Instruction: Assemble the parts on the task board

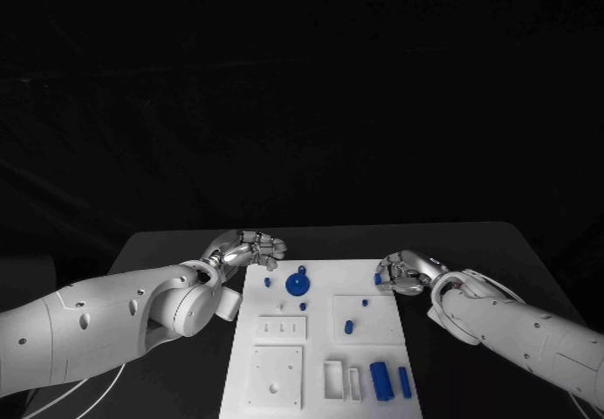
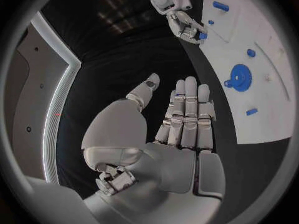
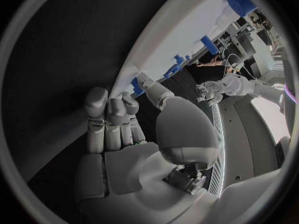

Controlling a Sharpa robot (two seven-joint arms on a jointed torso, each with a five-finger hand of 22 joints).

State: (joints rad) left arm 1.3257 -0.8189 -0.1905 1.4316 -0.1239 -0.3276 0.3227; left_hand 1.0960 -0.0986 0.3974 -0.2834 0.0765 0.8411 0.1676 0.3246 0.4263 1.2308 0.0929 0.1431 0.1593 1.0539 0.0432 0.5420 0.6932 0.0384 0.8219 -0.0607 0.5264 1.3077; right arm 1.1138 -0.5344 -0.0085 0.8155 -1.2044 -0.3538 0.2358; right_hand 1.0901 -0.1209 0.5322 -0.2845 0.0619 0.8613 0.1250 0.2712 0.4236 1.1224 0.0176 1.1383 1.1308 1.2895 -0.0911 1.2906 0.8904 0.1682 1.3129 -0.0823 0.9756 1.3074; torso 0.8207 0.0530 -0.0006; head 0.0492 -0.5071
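The white task board [image 1: 284, 349] lies mid-table. My right hand [image 1: 405, 272] is at its far right edge, where thumb and fingers are open around a small blue part [image 1: 378, 279]. The right wrist view shows that part [image 3: 137, 87] between the thumb and fingers of the right hand [image 3: 137, 134], against the board's rim [image 3: 187, 40]. My left hand [image 1: 245, 250] hovers off the board's far left corner. In its wrist view the left hand [image 2: 174, 129] has straight fingers, thumb apart, holding nothing. A round blue part [image 1: 298, 282] sits near the far edge, with a small blue peg [image 1: 267, 282] beside it.
More small blue pegs [image 1: 349, 327] stand mid-board, and two blue blocks [image 1: 380, 381] lie near the front right corner. White plates with holes and slots occupy the board's left half. Black table [image 1: 164, 249] surrounds the board on both sides.
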